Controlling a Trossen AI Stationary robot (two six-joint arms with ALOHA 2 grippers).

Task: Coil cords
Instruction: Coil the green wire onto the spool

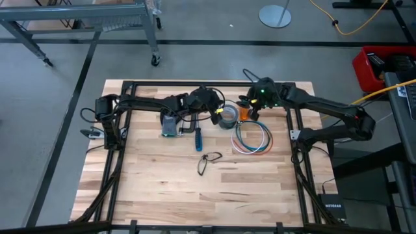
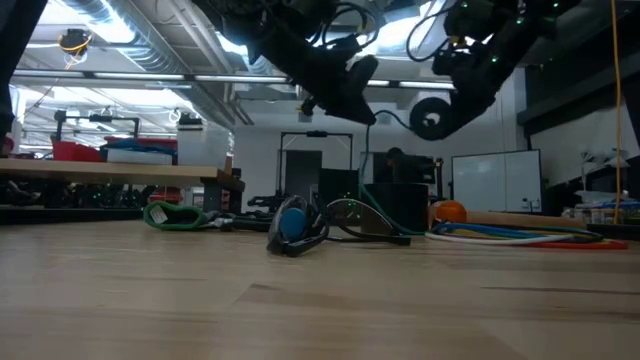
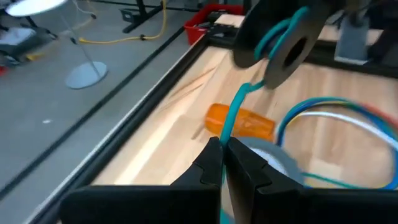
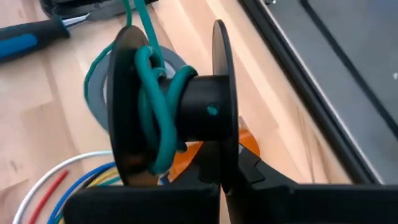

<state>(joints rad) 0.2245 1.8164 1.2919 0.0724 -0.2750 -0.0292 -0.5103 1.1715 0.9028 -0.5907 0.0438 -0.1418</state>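
The right gripper [image 4: 225,171] is clenched on one flange of a black spool [image 4: 180,115], held in the air above the grey tape roll [image 1: 227,117]. A teal cord [image 4: 152,106] is wound loosely around the spool's hub, a few turns only. The left gripper [image 3: 222,163] is pinched shut on the same teal cord just beside the tape roll, feeding it toward the spool. The bundle of white, blue and red cords [image 1: 253,138] lies as a loose ring on the table, just beside the tape roll.

The wraps look slack and bunched against one flange, so they could slide off if tension drops. A hard pull might twist the spool out of its thin edge grip.
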